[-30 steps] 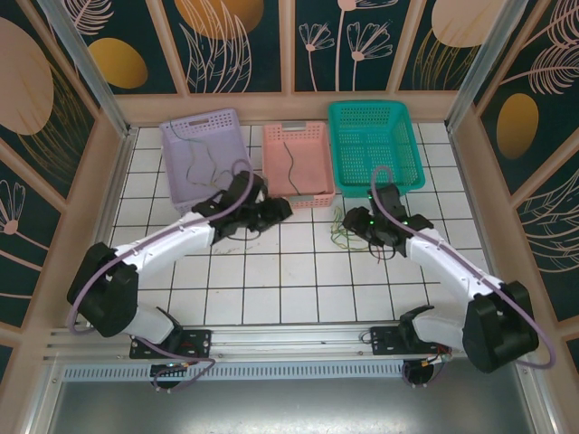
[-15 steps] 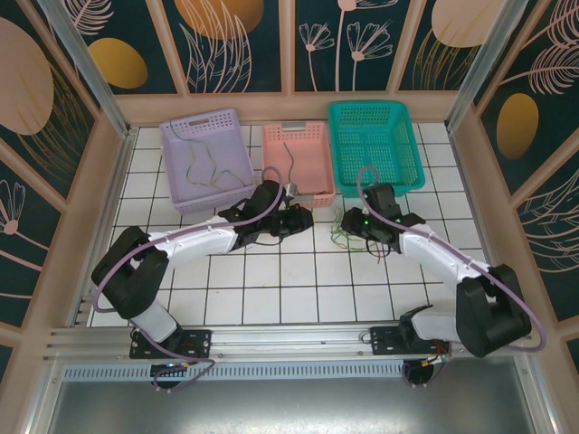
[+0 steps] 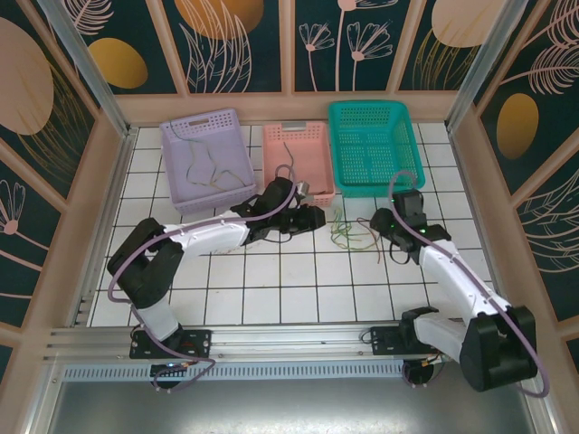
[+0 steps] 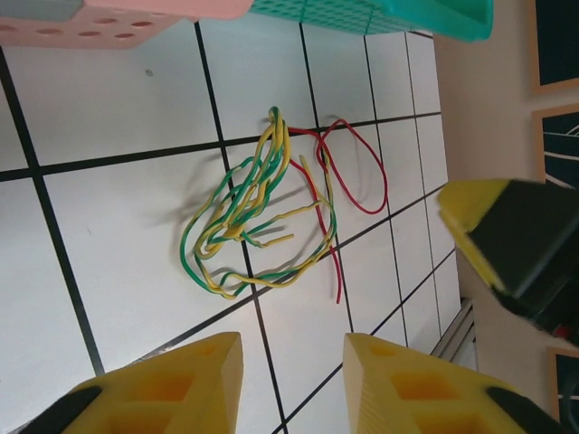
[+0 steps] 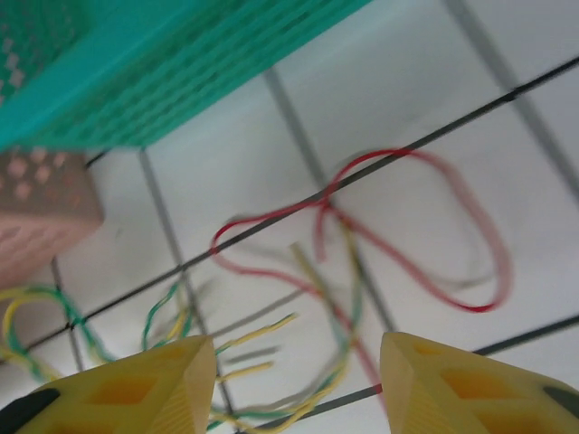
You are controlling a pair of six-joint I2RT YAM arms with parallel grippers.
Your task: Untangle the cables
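From above, you see the cables point(image 3: 348, 233) lying in a loose tangle on the white tiled tabletop point(image 3: 271, 280), between your left jaws and your right jaws, near the pink basket point(image 3: 298, 154) and the teal basket point(image 3: 373, 145). On your left wrist camera, the jaws stand partly open and hold nothing; the yellow-green tangle and the red cable point(image 4: 384, 181) lie just ahead of them. On your right wrist camera, the jaws are spread wide and empty, with the red loop beyond them.
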